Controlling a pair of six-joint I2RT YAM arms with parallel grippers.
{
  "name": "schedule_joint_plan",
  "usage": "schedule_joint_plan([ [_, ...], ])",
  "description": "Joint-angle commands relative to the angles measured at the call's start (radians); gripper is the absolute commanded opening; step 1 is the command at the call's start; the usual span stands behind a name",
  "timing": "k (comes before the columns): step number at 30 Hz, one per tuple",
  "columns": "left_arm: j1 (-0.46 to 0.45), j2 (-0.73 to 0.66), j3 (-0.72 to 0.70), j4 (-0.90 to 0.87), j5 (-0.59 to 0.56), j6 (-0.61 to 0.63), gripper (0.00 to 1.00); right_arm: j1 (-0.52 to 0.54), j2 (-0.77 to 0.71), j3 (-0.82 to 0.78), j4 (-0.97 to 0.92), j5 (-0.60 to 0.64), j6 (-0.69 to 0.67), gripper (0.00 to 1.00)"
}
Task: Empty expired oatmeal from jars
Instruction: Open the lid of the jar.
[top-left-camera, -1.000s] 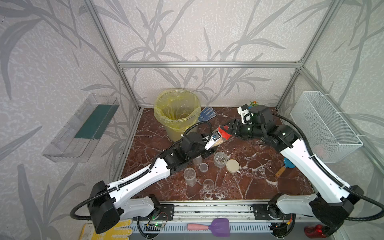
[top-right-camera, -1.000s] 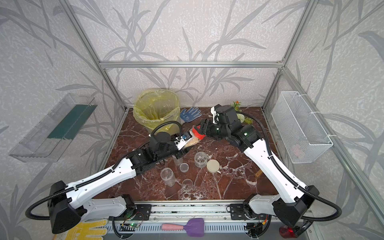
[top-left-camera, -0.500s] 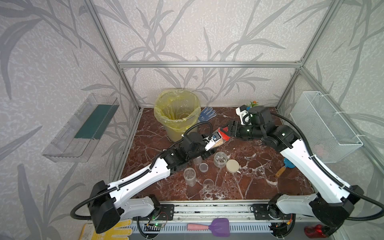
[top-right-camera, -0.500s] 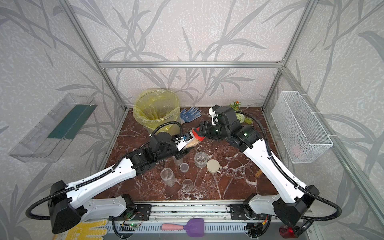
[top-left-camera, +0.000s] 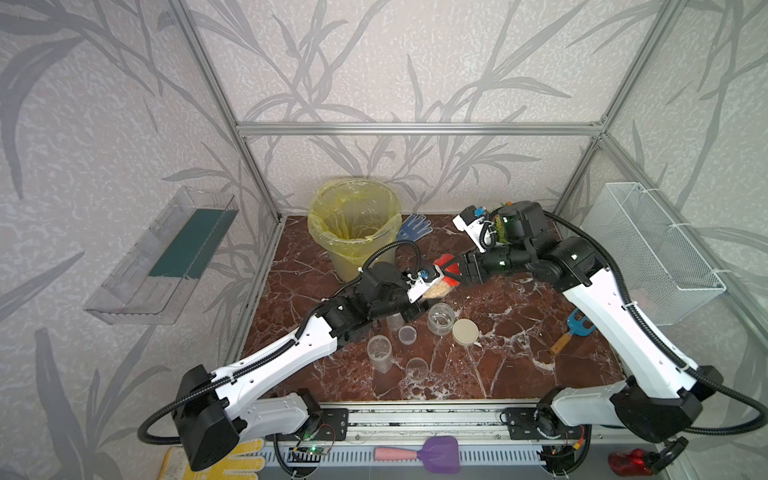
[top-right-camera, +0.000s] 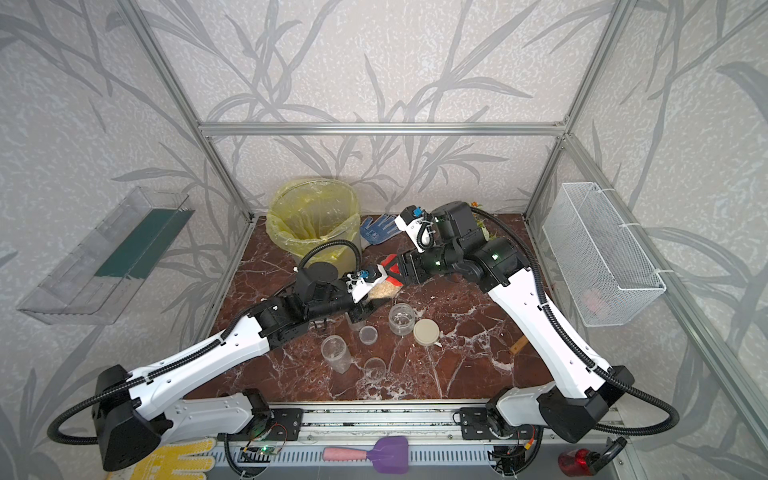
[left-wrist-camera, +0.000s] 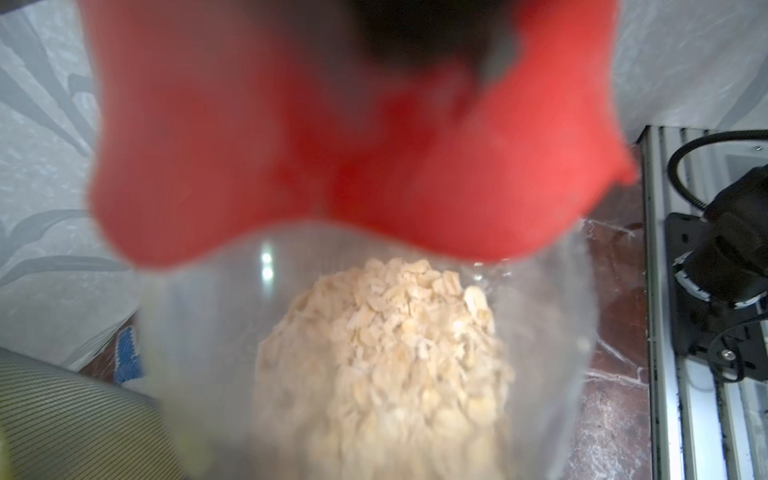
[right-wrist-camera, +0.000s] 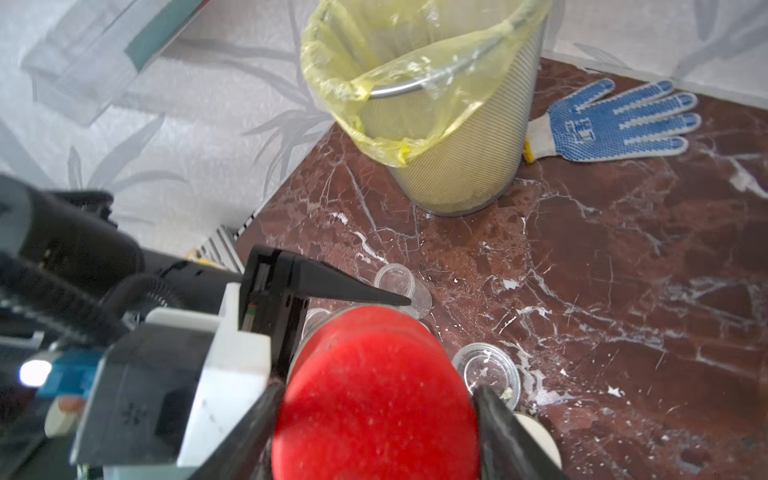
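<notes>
Oatmeal (left-wrist-camera: 386, 353) heaped as pale flakes inside the red-capped jar (top-right-camera: 384, 289), up in the air over the marble table (top-left-camera: 519, 353), in front of the bucket (top-left-camera: 353, 224) with the yellow liner and not above its mouth. Jar tilted, cap end toward the right arm, caught between both claws. Left claw (top-left-camera: 430, 296) pinching the clear body, with one black finger (right-wrist-camera: 332, 286) lying along the jar's side in the right wrist view. Right claw (right-wrist-camera: 378, 390) clamped on the red cap (top-left-camera: 448, 266), a dark finger (right-wrist-camera: 498, 428) pressed against each side of it. Cap at the jar's mouth; screwed tight or loosened, cannot tell. Below the held jar, on the table: a squat wide jar (top-left-camera: 440, 318) standing open with only crumbs inside, its beige lid (top-left-camera: 465, 331) just beside it; a slim jar (top-left-camera: 379, 353) upright nearer the front rail; another slim jar (top-left-camera: 394, 322) half hidden by the left arm; a small clear lid (top-left-camera: 406, 334) between them. Scattered flakes on the marble near the squat jar. Blue glove (top-left-camera: 415, 226) flat beside the bucket at the back. Wire basket (top-left-camera: 652, 249) on the right wall, clear shelf (top-left-camera: 166, 257) on the left wall, both well apart from the jars.
</notes>
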Motion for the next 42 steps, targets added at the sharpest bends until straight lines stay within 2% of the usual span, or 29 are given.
schedule_joint_plan([
  [1,0.008,0.024,-0.016,0.116,0.078,-0.052,0.00,-0.010,0.025,0.006,-0.156,-0.295,-0.356,0.00],
  [4,0.017,0.039,-0.032,0.125,0.073,-0.064,0.00,-0.058,0.015,-0.014,-0.190,-0.298,-0.537,0.00],
  [7,0.033,0.036,-0.059,0.145,0.068,-0.081,0.00,-0.135,-0.016,-0.026,-0.242,-0.419,-0.765,0.00],
  [12,0.048,0.024,-0.088,0.149,0.056,-0.097,0.00,-0.193,-0.072,-0.034,-0.271,-0.518,-1.002,0.00],
  [15,0.052,0.026,-0.090,0.142,0.050,-0.105,0.00,-0.193,-0.031,0.056,-0.408,-0.501,-1.101,0.00],
  [19,0.052,0.012,-0.099,0.128,0.031,-0.109,0.00,-0.196,0.004,0.125,-0.495,-0.347,-1.156,0.00],
  [23,0.053,0.004,-0.101,0.112,0.019,-0.114,0.00,-0.201,-0.009,0.144,-0.498,-0.268,-1.190,0.00],
  [28,0.053,0.010,-0.089,0.102,0.025,-0.126,0.00,-0.199,-0.074,0.103,-0.417,-0.330,-1.233,0.00],
  [32,0.053,-0.014,-0.091,0.097,-0.011,-0.142,0.00,-0.204,-0.098,0.033,-0.337,-0.305,-1.201,0.00],
  [38,0.053,-0.117,-0.109,0.052,-0.076,-0.191,0.00,-0.264,-0.128,-0.172,-0.092,-0.295,-1.050,0.00],
  [42,0.052,-0.201,-0.121,0.003,-0.142,-0.246,0.00,-0.291,-0.068,-0.267,0.081,-0.219,-0.830,0.00],
])
